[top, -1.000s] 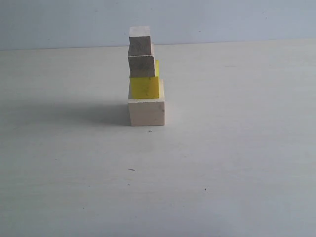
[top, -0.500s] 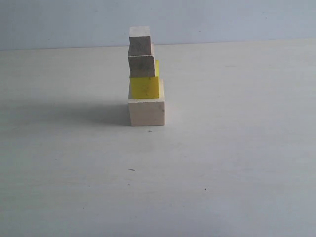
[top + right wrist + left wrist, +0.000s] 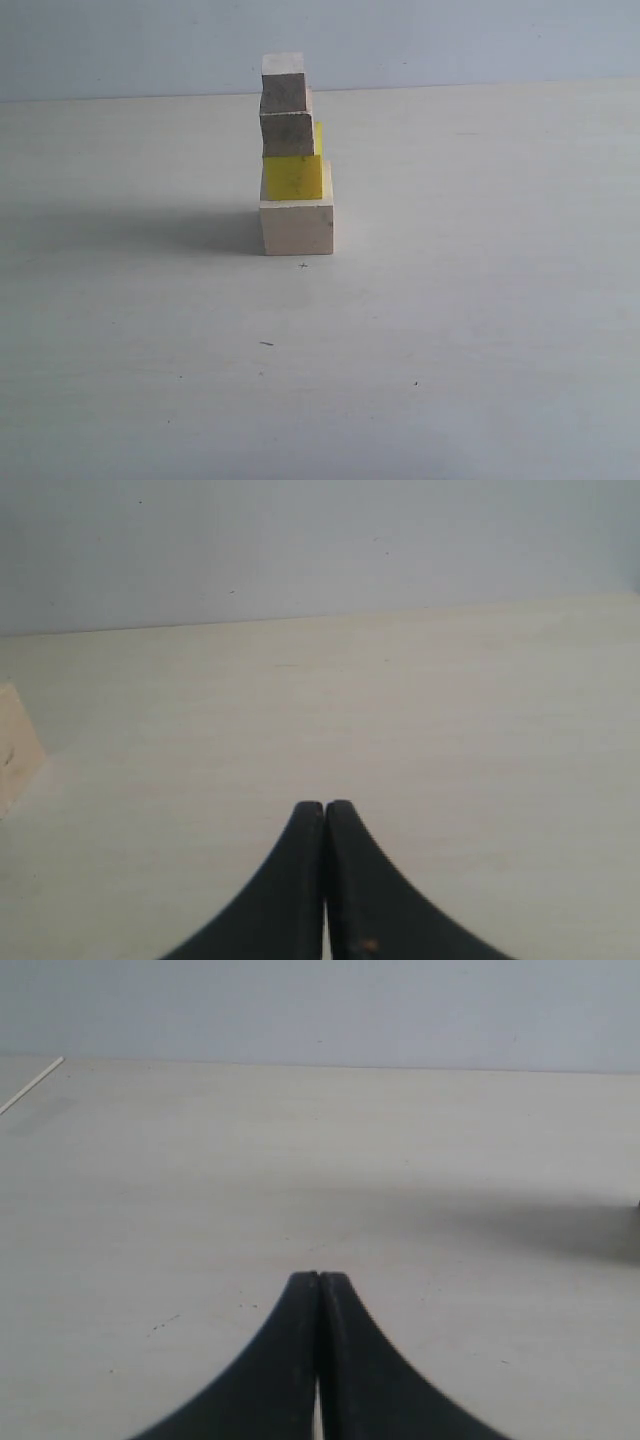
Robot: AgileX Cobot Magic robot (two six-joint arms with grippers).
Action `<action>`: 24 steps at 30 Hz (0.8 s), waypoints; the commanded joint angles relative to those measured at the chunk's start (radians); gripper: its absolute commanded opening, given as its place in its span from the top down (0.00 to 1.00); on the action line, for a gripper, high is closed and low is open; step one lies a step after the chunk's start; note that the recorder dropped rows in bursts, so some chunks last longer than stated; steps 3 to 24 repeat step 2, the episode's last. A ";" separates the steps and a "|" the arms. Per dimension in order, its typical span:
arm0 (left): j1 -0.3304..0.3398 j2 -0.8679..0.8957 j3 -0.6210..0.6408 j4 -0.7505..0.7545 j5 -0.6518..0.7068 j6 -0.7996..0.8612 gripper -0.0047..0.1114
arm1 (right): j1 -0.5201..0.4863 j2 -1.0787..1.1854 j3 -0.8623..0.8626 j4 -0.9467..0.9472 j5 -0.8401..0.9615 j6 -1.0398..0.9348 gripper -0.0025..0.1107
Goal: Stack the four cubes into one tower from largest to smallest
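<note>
Left fingers (image 3: 290, 1360) and right fingers (image 3: 290, 890) are pressed together on nothing, well apart from the tower (image 3: 290, 150) on the desk (image 3: 480, 300), where the large wooden cube (image 3: 297, 227), yellow cube (image 3: 293, 177), medium wooden cube (image 3: 287, 134) and small wooden cube (image 3: 284, 85) stand in order, so the task looks finished.

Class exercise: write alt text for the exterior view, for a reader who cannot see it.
A tower of four cubes stands on a pale table: large wooden cube at the bottom, then yellow cube, medium wooden cube and small wooden cube on top. Its shadow falls to the left; no robot arm shows.
</note>
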 commanded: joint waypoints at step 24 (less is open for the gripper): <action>0.001 -0.006 0.003 0.001 -0.009 -0.001 0.96 | 0.002 -0.005 0.005 -0.009 -0.003 -0.003 0.98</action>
